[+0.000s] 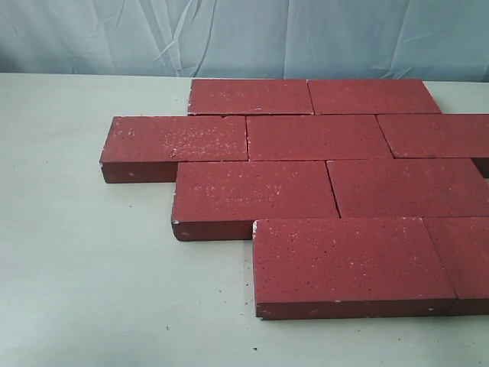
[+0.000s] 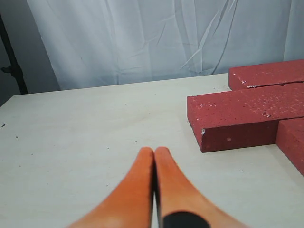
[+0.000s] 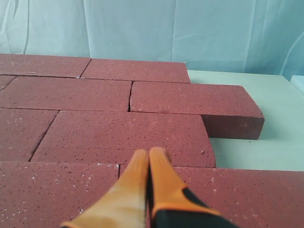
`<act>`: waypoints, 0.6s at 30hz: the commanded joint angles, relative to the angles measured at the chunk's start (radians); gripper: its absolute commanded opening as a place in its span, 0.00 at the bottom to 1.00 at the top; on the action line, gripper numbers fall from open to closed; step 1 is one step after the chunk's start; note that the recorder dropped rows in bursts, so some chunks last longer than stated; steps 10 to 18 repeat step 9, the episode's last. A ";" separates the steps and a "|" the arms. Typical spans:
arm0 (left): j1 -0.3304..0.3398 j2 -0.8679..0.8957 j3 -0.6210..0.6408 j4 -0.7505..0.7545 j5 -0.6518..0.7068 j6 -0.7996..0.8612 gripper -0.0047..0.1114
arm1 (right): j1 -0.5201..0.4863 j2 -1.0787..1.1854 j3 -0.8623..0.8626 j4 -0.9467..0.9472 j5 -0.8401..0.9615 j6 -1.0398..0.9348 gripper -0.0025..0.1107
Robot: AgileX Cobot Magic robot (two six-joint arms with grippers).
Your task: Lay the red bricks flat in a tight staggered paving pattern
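the red bricks [image 1: 318, 138] lie flat on the pale surface [image 1: 84, 260]. there are nine, in four staggered rows that fill the exterior view from its centre out to 3 o'clock. the far row at 12 o'clock has two bricks, the next three, the third two, and the near row toward 5 o'clock two. the frame edge cuts the bricks at 3 o'clock. neighbours sit edge to edge with only thin seams between them. bare surface spreads from 9 o'clock round to 7 o'clock, and a wrinkled pale blue curtain [image 1: 114, 34] hangs behind.

the left end effector [image 2: 154, 151] has its orange fingers pressed together with nothing between them. it is over bare surface, apart from the nearest brick end. the right end effector [image 3: 148, 153] is likewise closed and empty, its tips over the brick tops. they do not touch.
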 commanded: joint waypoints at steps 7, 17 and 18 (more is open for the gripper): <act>0.003 -0.005 0.005 0.001 0.001 -0.007 0.04 | -0.004 -0.007 0.002 0.001 -0.006 0.001 0.01; 0.003 -0.005 0.005 0.001 0.001 -0.007 0.04 | -0.004 -0.007 0.002 0.001 -0.006 0.001 0.01; 0.003 -0.005 0.005 0.001 0.001 -0.007 0.04 | -0.004 -0.007 0.002 0.001 -0.006 0.001 0.01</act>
